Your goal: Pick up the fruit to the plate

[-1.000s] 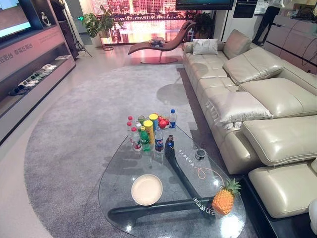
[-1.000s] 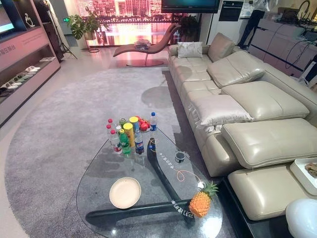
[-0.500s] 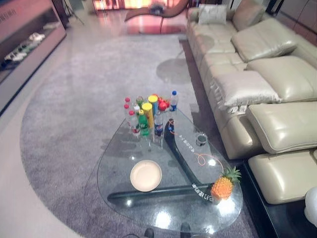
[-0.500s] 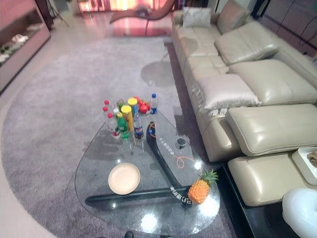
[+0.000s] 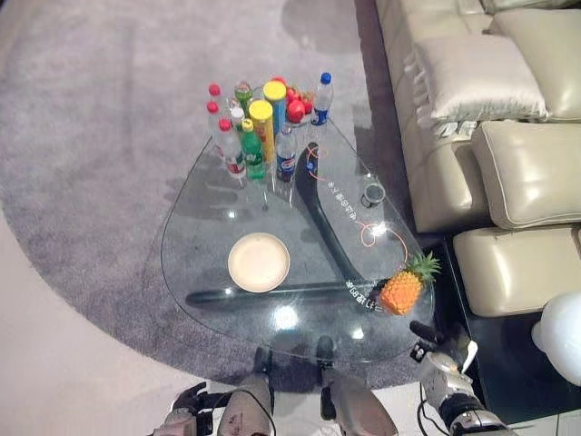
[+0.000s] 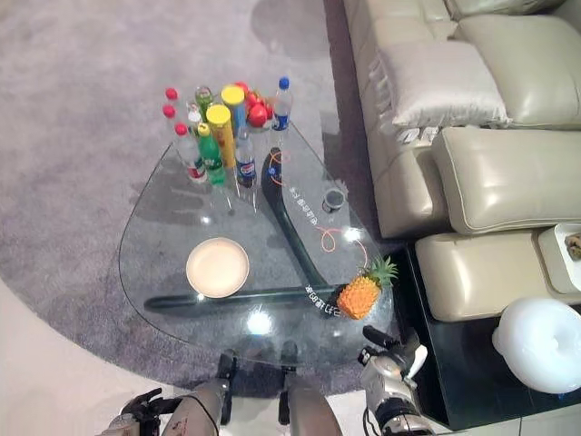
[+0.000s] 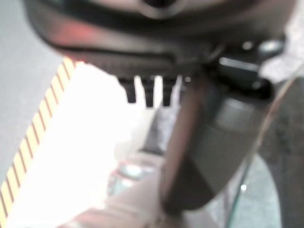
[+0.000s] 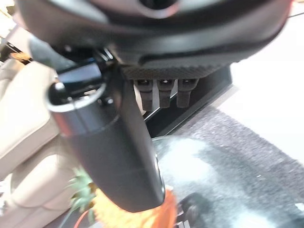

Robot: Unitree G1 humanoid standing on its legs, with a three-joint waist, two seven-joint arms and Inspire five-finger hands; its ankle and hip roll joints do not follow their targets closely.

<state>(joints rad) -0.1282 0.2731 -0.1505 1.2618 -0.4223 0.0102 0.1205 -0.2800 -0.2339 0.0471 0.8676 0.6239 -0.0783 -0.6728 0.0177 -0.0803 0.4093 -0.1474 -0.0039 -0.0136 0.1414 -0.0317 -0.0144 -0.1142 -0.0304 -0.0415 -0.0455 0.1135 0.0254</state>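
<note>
The glass bench (image 5: 209, 272) carries a bottle cluster (image 5: 263, 127) at its far corner, the empty plate (image 5: 259, 262) mid-bench, and the pineapple (image 5: 404, 286) at its right edge. Right hand (image 5: 442, 356), fingers relaxed, nothing held; left hand (image 6: 136, 407) likewise. A clumsy grasp could roll the pineapple off.

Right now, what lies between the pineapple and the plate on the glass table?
In the left eye view, the table's dark base leg under the glass crosses between the pineapple and the cream plate. The glass top there carries nothing.
</note>
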